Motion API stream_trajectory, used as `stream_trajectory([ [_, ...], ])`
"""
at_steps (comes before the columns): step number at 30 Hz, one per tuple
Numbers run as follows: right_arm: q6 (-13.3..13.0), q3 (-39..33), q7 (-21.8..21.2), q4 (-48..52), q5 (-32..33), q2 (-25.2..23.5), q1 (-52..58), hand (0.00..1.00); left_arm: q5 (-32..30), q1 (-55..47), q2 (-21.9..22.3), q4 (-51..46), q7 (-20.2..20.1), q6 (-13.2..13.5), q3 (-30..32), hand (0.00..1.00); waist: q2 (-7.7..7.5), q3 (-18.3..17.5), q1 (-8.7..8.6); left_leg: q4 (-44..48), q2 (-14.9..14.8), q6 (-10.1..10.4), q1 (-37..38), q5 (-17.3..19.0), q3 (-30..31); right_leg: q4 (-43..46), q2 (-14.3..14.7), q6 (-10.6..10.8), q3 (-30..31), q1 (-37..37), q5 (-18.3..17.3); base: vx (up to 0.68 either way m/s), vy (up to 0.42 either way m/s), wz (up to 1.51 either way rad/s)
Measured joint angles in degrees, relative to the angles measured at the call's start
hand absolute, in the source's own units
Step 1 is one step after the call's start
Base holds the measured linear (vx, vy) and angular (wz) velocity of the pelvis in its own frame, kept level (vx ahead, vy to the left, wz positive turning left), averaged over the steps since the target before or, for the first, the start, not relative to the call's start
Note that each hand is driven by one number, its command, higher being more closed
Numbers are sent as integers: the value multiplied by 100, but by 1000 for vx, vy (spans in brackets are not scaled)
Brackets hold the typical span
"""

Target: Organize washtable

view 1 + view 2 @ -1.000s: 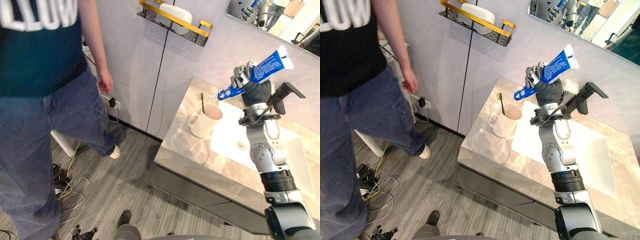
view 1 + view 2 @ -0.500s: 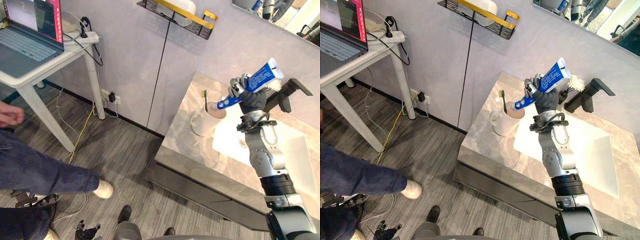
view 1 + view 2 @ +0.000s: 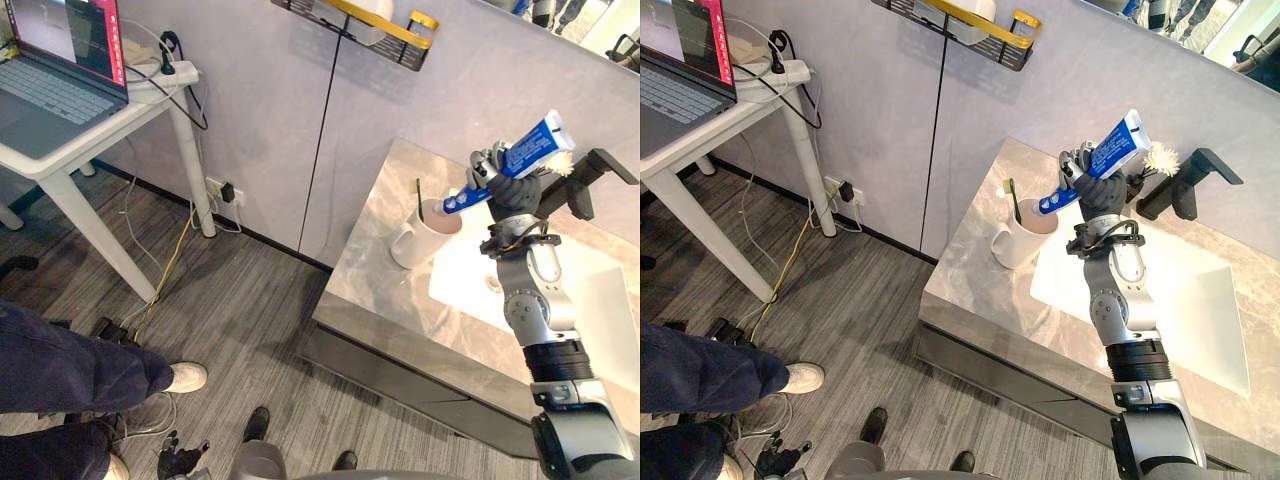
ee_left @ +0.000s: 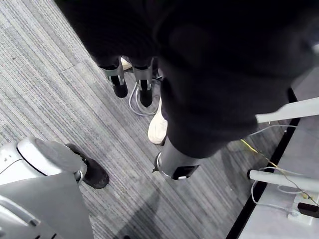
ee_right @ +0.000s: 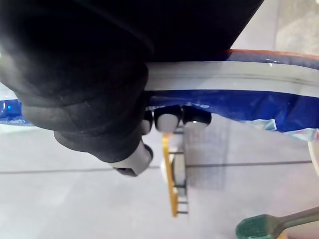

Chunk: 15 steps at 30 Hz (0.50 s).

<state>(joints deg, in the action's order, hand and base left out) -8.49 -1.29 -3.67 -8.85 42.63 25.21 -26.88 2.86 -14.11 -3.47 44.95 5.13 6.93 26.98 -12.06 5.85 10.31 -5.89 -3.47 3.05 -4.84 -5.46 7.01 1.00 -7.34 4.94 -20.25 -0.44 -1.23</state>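
Right hand (image 3: 500,180) grips toothpaste tube (image 3: 532,144), middle hidden.

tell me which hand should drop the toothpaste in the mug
Right. The right hand grips the toothpaste tube, cap end tilted just above the white mug; the left hand hangs over the floor.

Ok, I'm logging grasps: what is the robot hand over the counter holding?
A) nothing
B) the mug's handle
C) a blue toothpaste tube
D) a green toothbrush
C: the right robot hand is curled round the blue toothpaste tube, cap end pointing down toward the mug, where the toothbrush stands.
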Motion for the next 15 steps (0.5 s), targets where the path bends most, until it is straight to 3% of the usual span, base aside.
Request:
stream_trajectory([
  [15, 24, 79, -35, -101, 5, -1, -69, 100, -2, 6, 39, 1, 14, 2, -54, 0, 2, 1, 1, 2, -9, 17, -34, -11, -25, 20, 17, -1, 28, -57, 1, 0, 0, 0],
])
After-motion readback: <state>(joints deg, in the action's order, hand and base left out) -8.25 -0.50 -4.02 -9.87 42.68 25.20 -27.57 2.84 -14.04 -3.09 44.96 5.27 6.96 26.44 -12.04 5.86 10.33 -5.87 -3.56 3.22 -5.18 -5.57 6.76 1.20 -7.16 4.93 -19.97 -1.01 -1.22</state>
